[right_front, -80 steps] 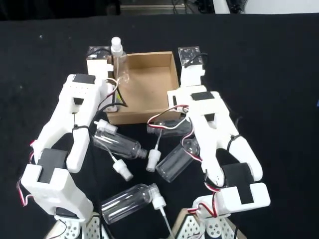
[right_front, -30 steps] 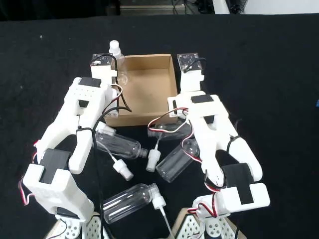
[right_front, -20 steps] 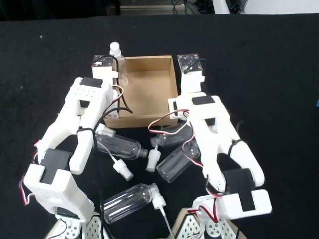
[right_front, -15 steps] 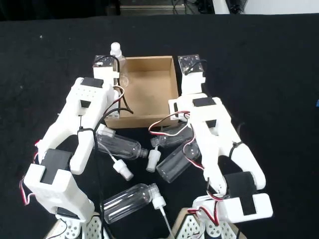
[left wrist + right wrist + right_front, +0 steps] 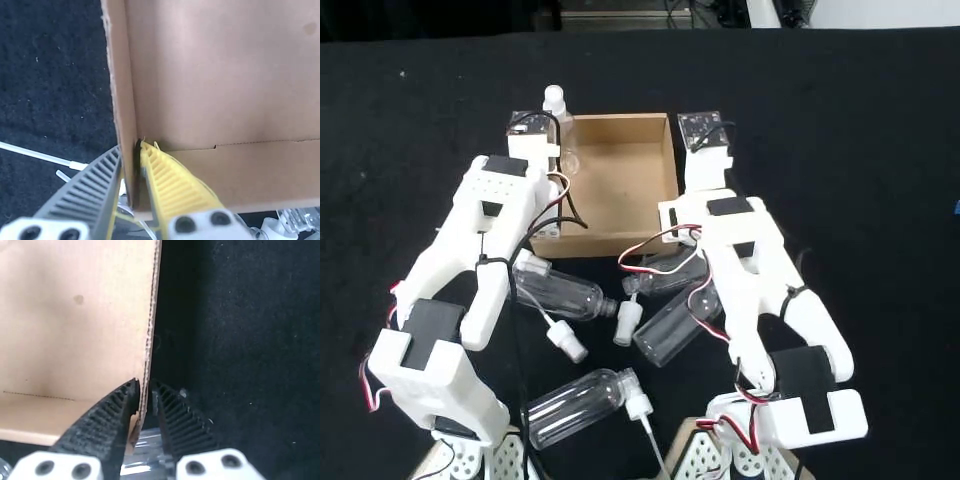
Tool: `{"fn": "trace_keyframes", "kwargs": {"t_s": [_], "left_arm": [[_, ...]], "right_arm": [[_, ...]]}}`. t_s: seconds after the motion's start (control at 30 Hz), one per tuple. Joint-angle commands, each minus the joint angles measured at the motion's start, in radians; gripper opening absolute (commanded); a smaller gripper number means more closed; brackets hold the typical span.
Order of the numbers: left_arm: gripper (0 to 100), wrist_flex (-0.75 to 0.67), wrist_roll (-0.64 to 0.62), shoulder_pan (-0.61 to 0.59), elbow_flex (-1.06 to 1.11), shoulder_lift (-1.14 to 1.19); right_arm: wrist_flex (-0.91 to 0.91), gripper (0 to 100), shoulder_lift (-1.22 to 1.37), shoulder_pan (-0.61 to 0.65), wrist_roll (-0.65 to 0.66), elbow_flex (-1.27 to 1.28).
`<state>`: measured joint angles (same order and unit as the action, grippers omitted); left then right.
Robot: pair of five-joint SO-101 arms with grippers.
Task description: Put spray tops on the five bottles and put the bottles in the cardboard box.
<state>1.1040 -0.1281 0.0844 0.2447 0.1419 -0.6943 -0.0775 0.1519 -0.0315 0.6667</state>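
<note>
The cardboard box (image 5: 620, 185) sits open between my two arms. My left gripper (image 5: 131, 150) is shut on its left wall (image 5: 122, 90), the yellow finger inside and the grey one outside. My right gripper (image 5: 144, 385) is pinched shut over the right wall (image 5: 150, 315). One bottle with a spray top (image 5: 556, 112) stands upright at the box's far left corner, apparently inside. Three clear bottles (image 5: 560, 290) (image 5: 665, 275) (image 5: 675, 322) lie on the table in front of the box. A fourth bottle (image 5: 575, 405) lies nearer my bases, beside a spray top (image 5: 638, 405).
Two loose spray tops (image 5: 565, 340) (image 5: 627, 318) lie among the bottles. A thin white dip tube (image 5: 35, 154) lies on the black cloth outside the box's left wall. The table to the far left and right is bare black cloth (image 5: 860, 150).
Since the earliest frame my left gripper has closed on the left wall. The box has edged slightly toward my bases. The right arm's elbow has sunk back a little.
</note>
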Motion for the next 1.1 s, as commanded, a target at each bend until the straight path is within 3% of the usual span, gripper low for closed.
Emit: {"fn": "trace_keyframes", "kwargs": {"t_s": [0.0,0.53,0.8,1.07], "left_arm": [[3,0.011,-0.006,0.021,-0.005,-0.025],[3,0.046,-0.006,0.022,0.004,-0.092],[3,-0.017,-0.003,0.021,0.062,-0.129],[7,-0.012,-0.003,0.021,0.062,-0.141]], "right_arm": [[-0.008,1.1,-0.073,0.017,0.003,-0.004],[-0.009,1.1,-0.097,0.017,0.000,0.008],[-0.002,1.6,-0.124,0.032,0.008,0.028],[-0.006,12.7,-0.140,0.097,0.009,0.022]]}}
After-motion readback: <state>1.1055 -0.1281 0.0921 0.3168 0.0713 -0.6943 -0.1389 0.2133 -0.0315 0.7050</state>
